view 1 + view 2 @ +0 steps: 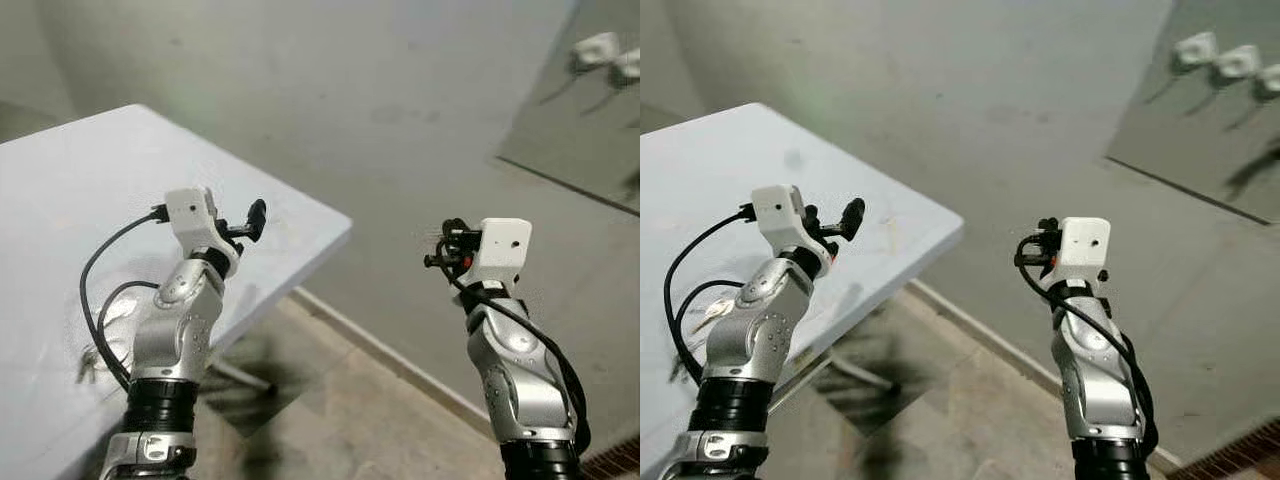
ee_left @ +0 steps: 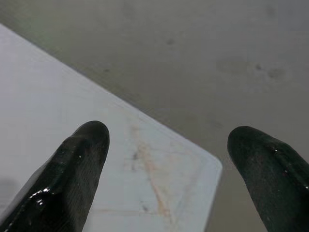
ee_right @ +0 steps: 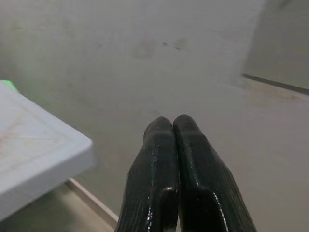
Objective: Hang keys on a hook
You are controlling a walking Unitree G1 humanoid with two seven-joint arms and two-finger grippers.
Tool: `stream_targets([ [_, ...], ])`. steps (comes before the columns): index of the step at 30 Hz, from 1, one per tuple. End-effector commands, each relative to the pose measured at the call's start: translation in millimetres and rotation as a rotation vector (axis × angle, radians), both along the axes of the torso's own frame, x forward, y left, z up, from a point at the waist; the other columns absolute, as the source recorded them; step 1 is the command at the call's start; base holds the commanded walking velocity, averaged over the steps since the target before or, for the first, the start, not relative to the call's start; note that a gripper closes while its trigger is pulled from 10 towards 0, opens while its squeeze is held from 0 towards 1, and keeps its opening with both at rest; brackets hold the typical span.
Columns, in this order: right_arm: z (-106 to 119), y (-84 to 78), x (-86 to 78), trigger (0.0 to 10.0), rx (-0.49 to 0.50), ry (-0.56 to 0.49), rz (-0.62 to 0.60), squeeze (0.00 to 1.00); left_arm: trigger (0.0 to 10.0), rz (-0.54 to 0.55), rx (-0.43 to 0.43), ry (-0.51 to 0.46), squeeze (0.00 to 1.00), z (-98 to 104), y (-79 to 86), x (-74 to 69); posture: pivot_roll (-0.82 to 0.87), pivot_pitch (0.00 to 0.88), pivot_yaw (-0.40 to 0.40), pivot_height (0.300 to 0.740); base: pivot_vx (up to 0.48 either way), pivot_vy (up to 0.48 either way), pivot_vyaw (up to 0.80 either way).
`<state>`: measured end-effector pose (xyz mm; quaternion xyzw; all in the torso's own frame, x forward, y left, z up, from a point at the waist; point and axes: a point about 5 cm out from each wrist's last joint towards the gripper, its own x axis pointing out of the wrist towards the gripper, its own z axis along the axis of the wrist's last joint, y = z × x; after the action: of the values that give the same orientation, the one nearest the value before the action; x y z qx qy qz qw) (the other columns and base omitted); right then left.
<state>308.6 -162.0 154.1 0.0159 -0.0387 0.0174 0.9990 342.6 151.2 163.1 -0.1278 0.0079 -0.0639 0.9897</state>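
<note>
White table (image 1: 60,190), one rounded corner pointing toward a grey wall (image 1: 400,90). Keys (image 1: 90,362) lie flat on the tabletop near its front edge, partly hidden behind the left arm and its black cable; a small silvery bunch, dull metal, too small and blurred to count or tell the shapes.

Left gripper (image 2: 166,140) raised above the table, ahead of the keys and well apart from them, aimed at the table's corner. Its fingers (image 2: 82,159) stand wide apart, nothing between them.

Right gripper (image 3: 172,126) held up off the table's side, beyond the corner, over the floor by the wall. Its two fingers are pressed together, holding nothing.

Hooks (image 1: 1220,58): pale knobs in a row high on the wall panel, far from the table, blurred.
</note>
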Motion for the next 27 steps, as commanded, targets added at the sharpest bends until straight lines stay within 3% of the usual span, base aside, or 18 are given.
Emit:
stream_targets([
  [1,6.6,-0.1,-0.1,10.0,-0.007,-0.024,-0.001,0.00,10.0,-0.003,0.027,-0.036,0.00,6.2,0.3,-1.1,-0.06,0.000,-0.046,0.740,0.000,0.000,-0.73],
  [6,5.9,-0.2,-0.6,10.0,-0.011,-0.024,0.003,0.00,10.0,0.009,0.068,-0.061,0.00,7.6,3.2,-1.6,-0.06,0.000,-0.046,0.740,0.000,0.000,-0.73],
  [27,6.4,0.5,-0.9,10.0,-0.014,-0.030,0.008,0.00,10.0,0.022,0.073,-0.073,0.00,9.3,-1.1,0.5,-0.07,0.000,-0.045,0.740,0.000,0.000,-0.73],
])
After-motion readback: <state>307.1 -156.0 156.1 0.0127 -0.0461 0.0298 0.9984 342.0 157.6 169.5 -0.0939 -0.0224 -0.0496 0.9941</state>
